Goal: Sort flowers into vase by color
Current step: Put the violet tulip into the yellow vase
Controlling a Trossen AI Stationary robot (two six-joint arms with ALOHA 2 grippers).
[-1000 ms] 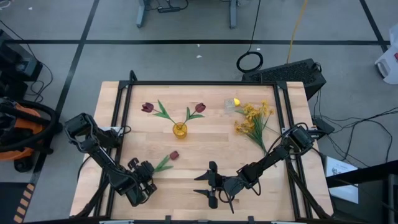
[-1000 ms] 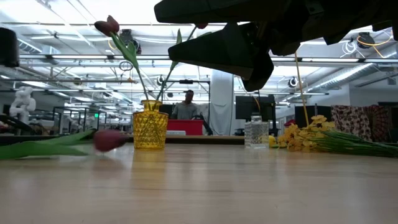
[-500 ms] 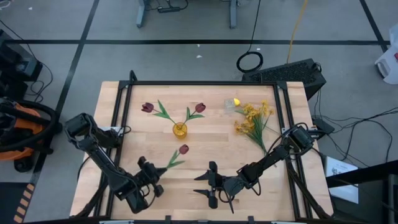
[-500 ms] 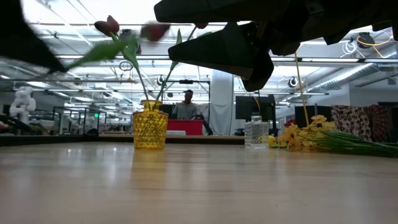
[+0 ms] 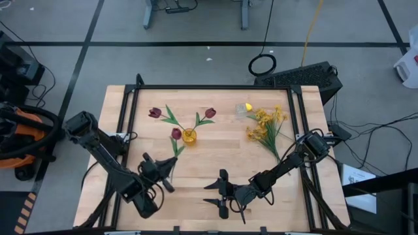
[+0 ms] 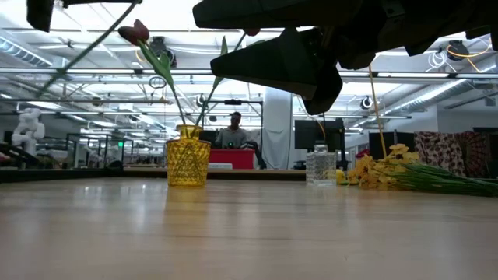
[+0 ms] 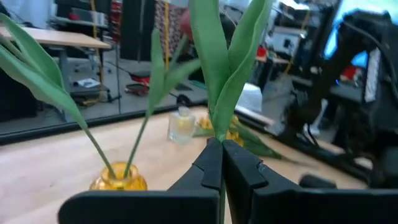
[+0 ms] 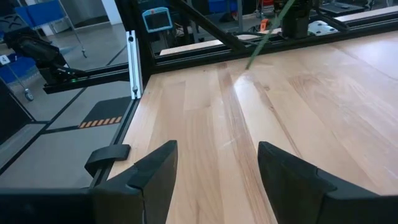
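Observation:
My left gripper (image 5: 161, 170) sits at the table's near left and is shut on a dark red tulip, whose head (image 5: 176, 133) hangs just left of the yellow glass vase (image 5: 189, 136). That vase (image 6: 187, 159) stands upright and holds two red tulips (image 5: 155, 113) (image 5: 209, 113) by their stems. A small clear vase (image 5: 242, 111) at the far right is empty. Sprays of yellow blossoms (image 5: 266, 126) lie flat beside it. My right gripper (image 5: 218, 193) is open and waits near the near edge. My left gripper pinches the tulip's green stem (image 7: 219, 138) between its two fingertips (image 7: 210, 163), just below where the leaves (image 7: 217, 56) branch off. The fingers point toward the far right. The tulip is lifted clear of the table and slants up and away toward the yellow vase (image 7: 118, 180).
A black frame runs round the wooden tabletop (image 5: 215, 156). The bare middle of the table lies between the two vases and my right gripper (image 8: 214, 168). In the low view a person (image 6: 234, 132) stands in the room behind the table.
My left gripper has risen and moved toward the far edge and the yellow vase. The red tulip, which lay on the table, is lifted clear and swung up; its head has travelled from the near middle to beside the vase.

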